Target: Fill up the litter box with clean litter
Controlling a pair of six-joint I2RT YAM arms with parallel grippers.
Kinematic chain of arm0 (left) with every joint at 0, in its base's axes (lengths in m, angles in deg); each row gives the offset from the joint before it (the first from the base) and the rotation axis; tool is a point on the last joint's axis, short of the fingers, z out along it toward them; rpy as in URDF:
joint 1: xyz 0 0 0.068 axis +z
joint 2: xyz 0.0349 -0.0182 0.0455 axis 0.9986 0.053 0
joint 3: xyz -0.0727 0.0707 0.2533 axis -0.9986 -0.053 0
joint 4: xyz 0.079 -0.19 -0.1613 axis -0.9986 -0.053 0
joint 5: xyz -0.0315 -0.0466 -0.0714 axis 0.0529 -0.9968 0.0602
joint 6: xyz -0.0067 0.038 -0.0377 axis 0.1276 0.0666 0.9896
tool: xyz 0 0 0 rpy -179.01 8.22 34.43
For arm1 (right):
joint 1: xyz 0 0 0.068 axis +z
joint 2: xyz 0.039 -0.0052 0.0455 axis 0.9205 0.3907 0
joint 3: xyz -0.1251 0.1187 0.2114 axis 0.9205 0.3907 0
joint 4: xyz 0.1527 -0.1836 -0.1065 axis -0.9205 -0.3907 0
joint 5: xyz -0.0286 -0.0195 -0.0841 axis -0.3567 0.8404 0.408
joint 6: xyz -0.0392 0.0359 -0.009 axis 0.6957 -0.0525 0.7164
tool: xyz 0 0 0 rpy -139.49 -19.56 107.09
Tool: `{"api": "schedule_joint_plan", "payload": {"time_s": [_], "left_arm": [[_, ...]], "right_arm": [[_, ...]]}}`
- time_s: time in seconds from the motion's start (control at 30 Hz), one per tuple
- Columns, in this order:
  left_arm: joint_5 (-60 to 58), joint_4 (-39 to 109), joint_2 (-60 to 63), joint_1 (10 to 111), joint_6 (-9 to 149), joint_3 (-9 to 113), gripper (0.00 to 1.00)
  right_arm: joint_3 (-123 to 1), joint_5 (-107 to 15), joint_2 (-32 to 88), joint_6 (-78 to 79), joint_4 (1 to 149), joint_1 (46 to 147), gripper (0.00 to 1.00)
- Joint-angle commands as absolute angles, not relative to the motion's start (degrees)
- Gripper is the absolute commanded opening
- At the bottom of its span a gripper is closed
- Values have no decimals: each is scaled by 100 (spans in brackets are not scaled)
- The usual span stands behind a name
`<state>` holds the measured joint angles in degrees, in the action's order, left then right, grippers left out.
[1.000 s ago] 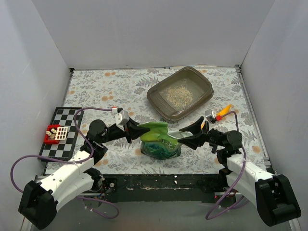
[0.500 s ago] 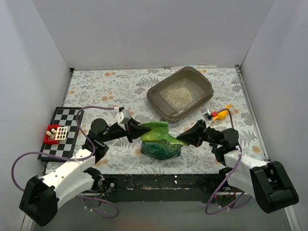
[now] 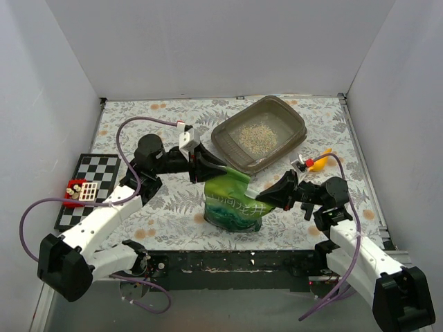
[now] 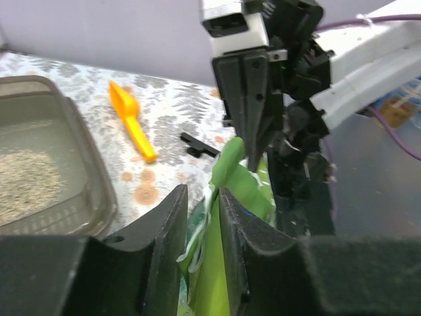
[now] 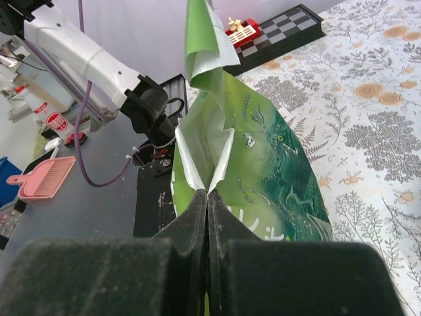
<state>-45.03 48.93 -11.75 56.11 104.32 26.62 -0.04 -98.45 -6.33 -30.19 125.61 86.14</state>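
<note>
The litter box lies at the back right with a thin patch of clean litter on its floor; the left wrist view shows its rim and the litter. A glossy green bag stands in the middle, its top pulled up. My left gripper is at the bag's top edge, jaws slightly open, with the green film loose between them. My right gripper is shut on the bag's right edge, the fingers pressed together on the film.
A yellow-orange scoop lies right of the litter box, also visible as the scoop in the left wrist view. A checkerboard with a small red piece sits at the left. White walls enclose the table.
My right gripper closed on the bag's edge. My left arm swung up toward the litter box, lifting the bag's top, and its jaws have just parted a little.
</note>
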Motion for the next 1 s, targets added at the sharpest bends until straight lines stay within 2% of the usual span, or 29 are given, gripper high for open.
{"api": "schedule_joint_plan", "payload": {"time_s": [0.0,0.2,0.43,0.57,0.67,0.8,0.97], "left_arm": [[-5549,3980,-955,5628,10283,2790,27],[-5532,4356,-1244,5629,10687,1999,31],[-5427,5235,-1315,5629,11285,1489,30],[-5207,5376,-1201,5629,11382,1550,20],[-5171,5491,-1017,5629,11610,1672,0],[-5172,4931,-727,5629,11813,2015,0],[-5075,3990,-673,5629,12041,2165,0]], "right_arm": [[-354,-9834,-926,-2629,12044,8572,1],[-187,-9799,-1102,-2647,12009,8563,1],[-152,-9746,-1137,-2612,11983,8555,1],[-143,-9729,-1163,-2717,11974,8563,1],[-90,-9641,-1172,-2988,11991,8563,1],[129,-9343,-1286,-3805,12326,8555,1],[-55,-9350,-1190,-4411,11430,8563,1]]}}
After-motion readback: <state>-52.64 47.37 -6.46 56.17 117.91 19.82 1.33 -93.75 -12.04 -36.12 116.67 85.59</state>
